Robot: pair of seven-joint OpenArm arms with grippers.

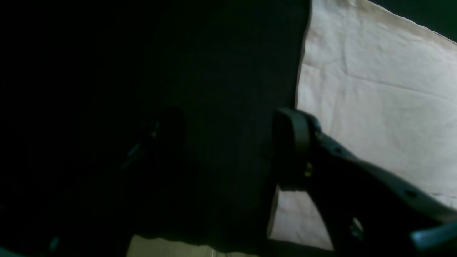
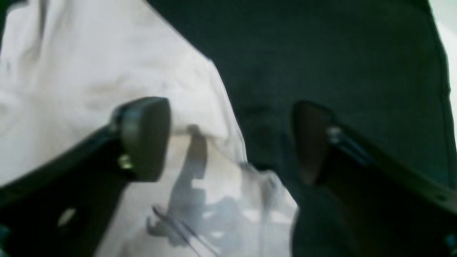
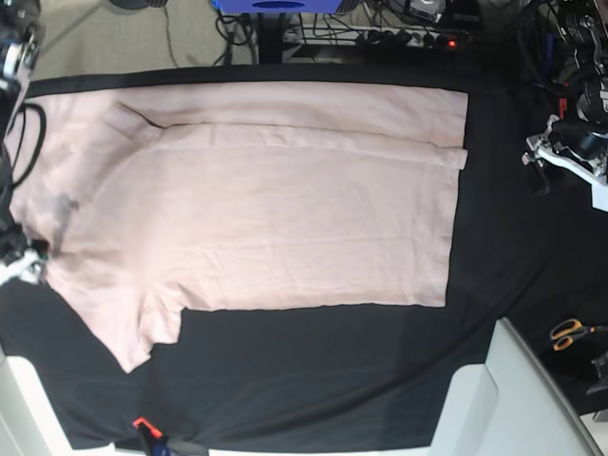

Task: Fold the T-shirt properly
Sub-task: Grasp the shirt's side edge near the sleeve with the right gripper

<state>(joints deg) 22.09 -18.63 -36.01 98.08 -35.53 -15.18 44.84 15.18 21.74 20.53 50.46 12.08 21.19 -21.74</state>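
Observation:
The pale pink T-shirt (image 3: 266,218) lies flat on the black table cloth (image 3: 313,370), collar end at the left and hem at the right. Its far side is folded in over the body, and one sleeve (image 3: 133,323) sticks out towards the near left. My right gripper (image 3: 24,261) is at the shirt's left end. In its wrist view it (image 2: 228,141) is open, one finger (image 2: 146,139) over the T-shirt (image 2: 89,71) and the other over black cloth. My left gripper (image 3: 556,152) is off the shirt at the right. It (image 1: 228,150) is open and empty over black cloth, beside the T-shirt (image 1: 375,89).
Orange-handled scissors (image 3: 570,332) lie at the right edge. A white box-like object (image 3: 503,399) stands at the near right corner. Cables and a power strip (image 3: 399,38) run behind the table. A small orange-tipped object (image 3: 142,425) sits at the near edge.

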